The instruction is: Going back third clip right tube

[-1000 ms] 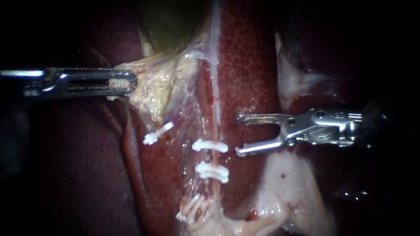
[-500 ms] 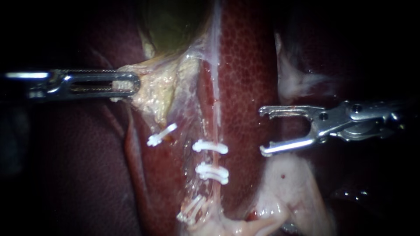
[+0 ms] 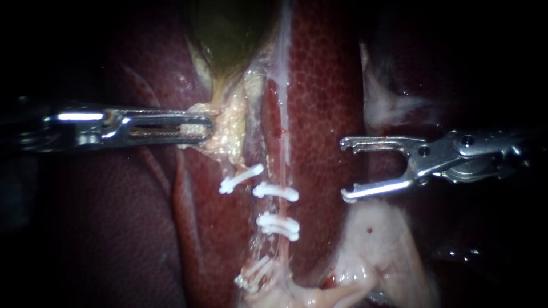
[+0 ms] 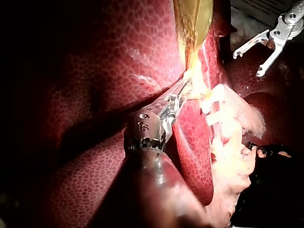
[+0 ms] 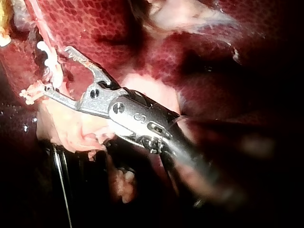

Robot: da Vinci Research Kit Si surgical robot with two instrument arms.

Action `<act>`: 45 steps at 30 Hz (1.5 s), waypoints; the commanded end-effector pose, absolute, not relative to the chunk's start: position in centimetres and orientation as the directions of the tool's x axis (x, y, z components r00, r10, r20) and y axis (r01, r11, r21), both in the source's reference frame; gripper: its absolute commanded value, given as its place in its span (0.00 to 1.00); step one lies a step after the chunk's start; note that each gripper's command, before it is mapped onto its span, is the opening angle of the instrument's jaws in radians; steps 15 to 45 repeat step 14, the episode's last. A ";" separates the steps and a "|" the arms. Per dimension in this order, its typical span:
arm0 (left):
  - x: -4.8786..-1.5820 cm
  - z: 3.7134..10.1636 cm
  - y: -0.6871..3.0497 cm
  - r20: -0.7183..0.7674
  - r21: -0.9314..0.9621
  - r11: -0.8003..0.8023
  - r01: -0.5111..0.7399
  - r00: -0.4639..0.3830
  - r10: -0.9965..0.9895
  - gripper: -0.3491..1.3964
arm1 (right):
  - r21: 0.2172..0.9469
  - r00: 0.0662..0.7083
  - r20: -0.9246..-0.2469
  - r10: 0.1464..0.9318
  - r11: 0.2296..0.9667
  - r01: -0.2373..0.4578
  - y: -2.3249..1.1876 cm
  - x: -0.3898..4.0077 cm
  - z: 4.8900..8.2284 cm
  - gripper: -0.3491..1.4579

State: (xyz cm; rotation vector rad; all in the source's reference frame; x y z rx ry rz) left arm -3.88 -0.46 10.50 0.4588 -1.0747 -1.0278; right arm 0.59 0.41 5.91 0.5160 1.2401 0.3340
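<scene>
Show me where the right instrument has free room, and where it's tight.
Free: the bare liver strip between the clipped tube and the right instrument's open jaws. Crowded: the clips, and the left instrument gripping tissue below the gallbladder.

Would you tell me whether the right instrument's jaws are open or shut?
Open: the right instrument shows a wide gap between its jaws, with nothing held in them.

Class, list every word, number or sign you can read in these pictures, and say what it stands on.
Nothing can be read with certainty.
Left instrument: engraved marks on its wrist, too blurred to read.
Right instrument: engraved marks on its wrist, too blurred to read.
Clips, liver: no text.
</scene>
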 end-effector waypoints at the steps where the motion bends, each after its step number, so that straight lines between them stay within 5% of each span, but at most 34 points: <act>1: -3.89 10.51 -0.46 0.497 0.744 0.484 0.461 0.103 -0.862 0.00 | 0.543 0.299 -0.807 0.509 0.839 0.034 0.41 0.59 5.91 0.52; 45: -3.91 10.52 -0.47 0.498 0.743 0.485 0.462 0.103 -0.861 0.00 | 0.544 0.299 -0.806 0.510 0.838 0.036 0.42 0.61 5.90 0.52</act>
